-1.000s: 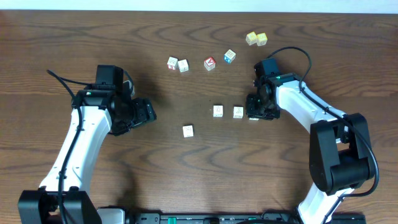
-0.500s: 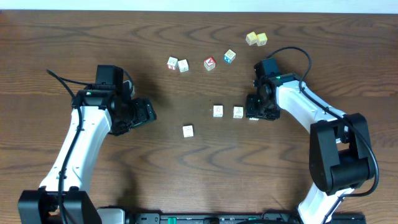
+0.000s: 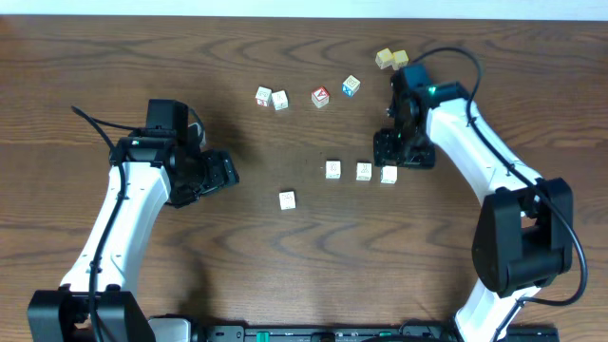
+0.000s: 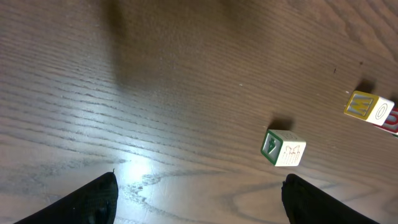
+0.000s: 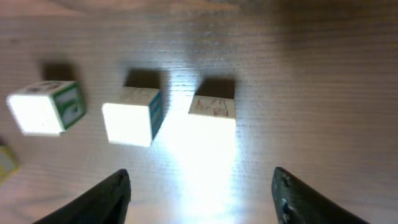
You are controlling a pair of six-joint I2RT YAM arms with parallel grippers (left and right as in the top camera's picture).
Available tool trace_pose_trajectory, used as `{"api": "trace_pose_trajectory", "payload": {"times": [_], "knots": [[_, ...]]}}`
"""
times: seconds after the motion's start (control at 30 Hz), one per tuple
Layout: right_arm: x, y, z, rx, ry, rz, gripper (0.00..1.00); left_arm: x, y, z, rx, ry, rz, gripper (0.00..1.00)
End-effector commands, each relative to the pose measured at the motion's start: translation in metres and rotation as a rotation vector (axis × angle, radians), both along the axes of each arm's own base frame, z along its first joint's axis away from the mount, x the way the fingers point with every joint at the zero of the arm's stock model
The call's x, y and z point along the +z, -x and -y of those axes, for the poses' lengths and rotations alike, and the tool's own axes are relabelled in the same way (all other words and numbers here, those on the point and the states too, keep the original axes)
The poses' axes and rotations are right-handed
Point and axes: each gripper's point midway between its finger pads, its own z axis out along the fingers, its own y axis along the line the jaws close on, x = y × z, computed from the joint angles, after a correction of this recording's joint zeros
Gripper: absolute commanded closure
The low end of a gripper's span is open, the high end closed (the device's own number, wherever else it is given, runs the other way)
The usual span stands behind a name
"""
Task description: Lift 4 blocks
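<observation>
Four pale cream blocks lie on the wooden table. Three form a row (image 3: 332, 169), (image 3: 364, 171), (image 3: 389, 175), and the fourth block (image 3: 287, 199) sits alone nearer the front. My right gripper (image 3: 399, 152) hovers open just behind the right end of the row, holding nothing. In the right wrist view the same row shows as blocks (image 5: 45, 107), (image 5: 132, 115), (image 5: 213, 112), ahead of the open right gripper (image 5: 202, 198). My left gripper (image 3: 228, 171) is open and empty, left of the blocks. In the left wrist view a block (image 4: 283, 147) with a green face lies ahead of the left gripper (image 4: 199, 202).
Along the back stand two whitish cubes (image 3: 263, 96), (image 3: 279, 100), a red-faced cube (image 3: 320, 96), a blue-faced cube (image 3: 351, 85) and two yellowish cubes (image 3: 384, 58), (image 3: 400, 59). The left wrist view shows another cube (image 4: 370, 109) with a yellow letter at the right edge.
My right gripper has opened and risen straight up from the table. The block that was under its fingers now lies uncovered at the row's right end. The left arm stayed still.
</observation>
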Motion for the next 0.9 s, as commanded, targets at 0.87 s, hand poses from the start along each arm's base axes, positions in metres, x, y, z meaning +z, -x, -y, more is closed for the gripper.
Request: {"api": "trace_pose_trajectory", "payload": {"times": [0.87], "knots": [[-0.015,0.057,-0.212,0.28,-0.086,0.106,0.1,-0.018,0.033,-0.109,0.493,-0.131,-0.189,0.15]]}}
